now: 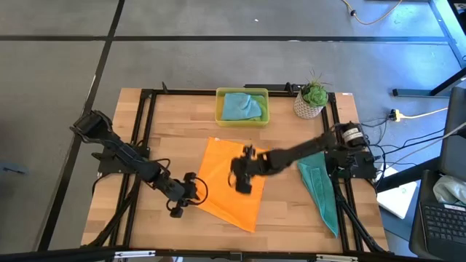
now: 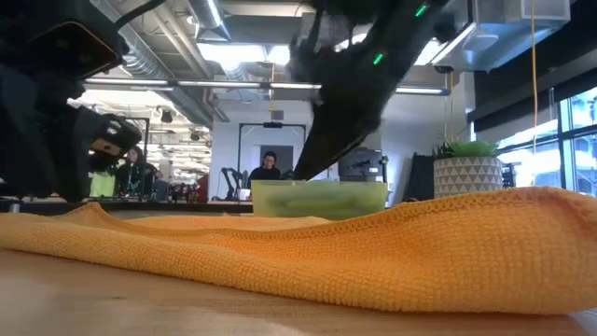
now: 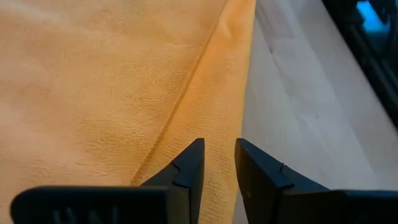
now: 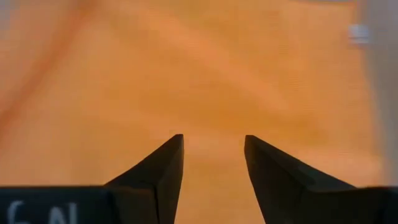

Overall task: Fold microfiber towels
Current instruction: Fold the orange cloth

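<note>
My high cam looks straight down on the whole table (image 1: 182, 116). Low cam sits at tabletop level, facing the room, close behind the orange towel (image 2: 392, 252). Both wrist cams hover close over that towel, the shared patch.

No text, label, brand or number can be read in any view. Pale marks show on the body of the left gripper (image 3: 217, 163) and the right gripper (image 4: 212, 155), cut off and not legible.
</note>
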